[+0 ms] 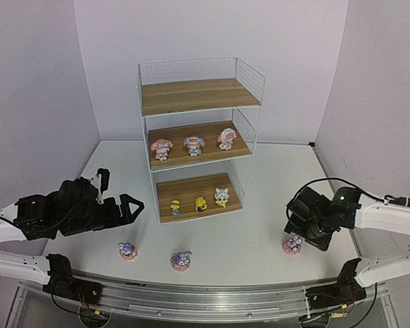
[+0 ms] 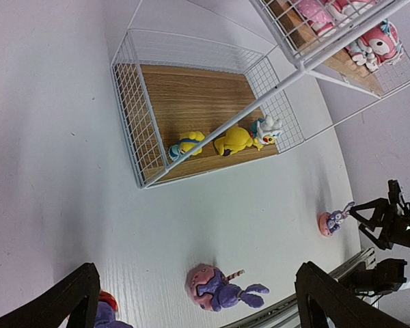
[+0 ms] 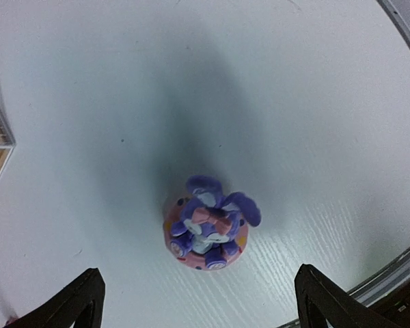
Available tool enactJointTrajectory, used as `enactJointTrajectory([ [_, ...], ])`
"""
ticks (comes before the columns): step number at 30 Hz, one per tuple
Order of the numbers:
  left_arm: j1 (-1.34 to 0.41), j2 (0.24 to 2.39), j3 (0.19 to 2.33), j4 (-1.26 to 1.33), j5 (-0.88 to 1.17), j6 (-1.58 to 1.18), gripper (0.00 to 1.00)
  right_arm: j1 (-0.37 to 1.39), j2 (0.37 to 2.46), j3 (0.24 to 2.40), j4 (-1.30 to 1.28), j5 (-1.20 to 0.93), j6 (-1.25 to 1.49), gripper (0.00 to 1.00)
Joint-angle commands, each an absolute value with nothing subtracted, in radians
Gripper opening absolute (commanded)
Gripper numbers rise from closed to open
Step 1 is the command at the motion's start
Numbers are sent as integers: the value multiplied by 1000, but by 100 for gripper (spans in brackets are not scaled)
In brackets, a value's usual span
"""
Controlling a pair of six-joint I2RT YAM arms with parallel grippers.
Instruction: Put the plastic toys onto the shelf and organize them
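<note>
Shelf (image 1: 195, 96) of white wire with three wooden boards, upright at the middle of the table (image 1: 260, 225). Middle board: three pink-and-white toys (image 1: 194, 145), upright in a row. Bottom board: three yellowish toys (image 1: 201, 203) in a row near the front edge. On the table in front of the shelf and apart from it are three purple bunnies on pink bases. The left bunny (image 1: 128, 251) and middle bunny (image 1: 181, 260) sit near each other toward the near edge. The right bunny (image 3: 205, 229) stands upright well apart from them, off the shelf's right front corner. The right gripper (image 3: 198, 273) hangs directly over the right bunny with its fingers (image 3: 78, 301) spread wide; the bunny sits just ahead of the gap and touches neither finger. The left gripper (image 1: 133, 207) hovers above the table to the left of the bottom board, pointing toward the shelf, fingers wide apart with nothing between them. In its wrist view the middle bunny lies near the gap between the tips, and the left bunny is partly hidden behind one finger.
</note>
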State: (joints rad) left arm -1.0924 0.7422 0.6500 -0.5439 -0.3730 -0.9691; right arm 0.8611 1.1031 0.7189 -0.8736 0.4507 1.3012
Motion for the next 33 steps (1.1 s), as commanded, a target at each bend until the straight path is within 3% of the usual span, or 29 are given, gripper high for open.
enactJointTrajectory([
  [1, -1095, 747, 636, -488, -359, -974, 100, 846, 1173, 737, -910, 566, 1452, 92],
  [8, -1096, 745, 634, -487, -360, -976, 100, 844, 1253, 730, -881, 680, 1559, 87],
  [17, -1095, 759, 633, -472, -361, -973, 100, 843, 1387, 734, -752, 633, 1505, 79],
  [20, -1095, 763, 634, -464, -358, -977, 100, 845, 1429, 733, -729, 635, 1509, 67],
  [27, -1095, 756, 635, -473, -362, -988, 100, 844, 1418, 683, -689, 635, 1501, 29],
  [33, -1095, 742, 644, -471, -362, -972, 100, 844, 1359, 671, -672, 646, 1401, 15],
])
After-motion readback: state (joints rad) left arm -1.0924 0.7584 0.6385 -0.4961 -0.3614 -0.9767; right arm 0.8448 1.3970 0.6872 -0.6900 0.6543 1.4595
